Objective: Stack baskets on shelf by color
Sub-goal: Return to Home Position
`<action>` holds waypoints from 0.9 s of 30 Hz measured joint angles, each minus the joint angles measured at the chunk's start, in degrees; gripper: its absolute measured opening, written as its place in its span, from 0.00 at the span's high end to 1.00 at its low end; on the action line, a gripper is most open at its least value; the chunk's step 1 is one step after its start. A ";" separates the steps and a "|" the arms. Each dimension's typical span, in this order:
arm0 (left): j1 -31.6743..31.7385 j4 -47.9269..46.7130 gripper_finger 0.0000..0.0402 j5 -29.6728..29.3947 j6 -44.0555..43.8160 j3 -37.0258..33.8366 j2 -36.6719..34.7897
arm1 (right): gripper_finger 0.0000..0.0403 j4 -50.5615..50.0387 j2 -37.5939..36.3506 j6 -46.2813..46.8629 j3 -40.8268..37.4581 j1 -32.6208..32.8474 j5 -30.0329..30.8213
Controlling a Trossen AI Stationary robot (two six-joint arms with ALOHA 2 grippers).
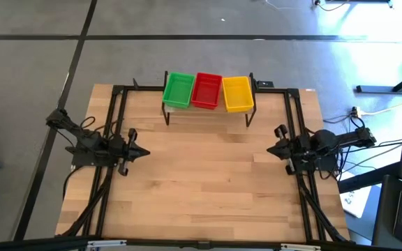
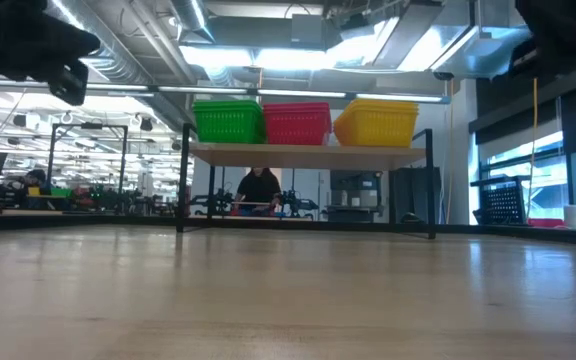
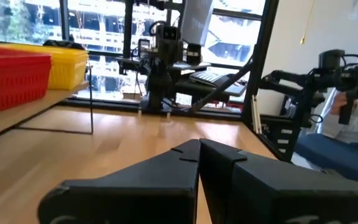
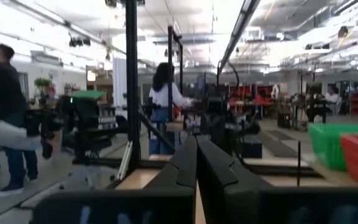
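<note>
Wooden desk (image 1: 208,188) under the shelf (image 2: 308,153); on the shelf sit 3 stacks: green baskets (image 1: 179,90), red baskets (image 1: 206,90), yellow baskets (image 1: 237,93). Left claw (image 1: 144,152) and right claw (image 1: 271,148) are pinched closed, empty, well in front of the shelf.

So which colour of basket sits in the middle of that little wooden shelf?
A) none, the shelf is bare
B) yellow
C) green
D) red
D: in the high view the red baskets sit between the green baskets and the yellow baskets on the shelf. The left gripper and the right gripper hang at the table's sides, away from it.
</note>
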 joint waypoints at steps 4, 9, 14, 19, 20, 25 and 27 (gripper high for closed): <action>0.00 0.26 1.00 0.00 2.08 0.00 -0.25 | 1.00 -3.74 0.00 -0.10 0.00 0.00 0.00; 0.00 0.24 1.00 0.02 3.21 0.00 -0.25 | 1.00 -7.63 0.02 -0.04 0.00 0.02 0.02; 0.00 0.27 1.00 0.01 3.24 0.00 -0.25 | 1.00 -7.64 0.02 -0.14 0.00 0.02 0.02; 0.00 0.27 1.00 0.01 3.19 0.00 -0.25 | 1.00 -7.64 0.02 -0.20 0.00 0.01 0.02; 0.00 0.26 1.00 0.01 3.19 0.00 -0.25 | 1.00 -7.64 0.02 -0.20 0.00 0.02 0.02; 0.00 0.24 1.00 0.01 3.19 0.00 -0.25 | 1.00 -7.62 0.02 -0.20 0.02 0.02 0.02; 0.00 0.24 1.00 0.01 3.21 0.00 -0.25 | 1.00 -7.62 0.02 -0.20 0.02 0.02 0.03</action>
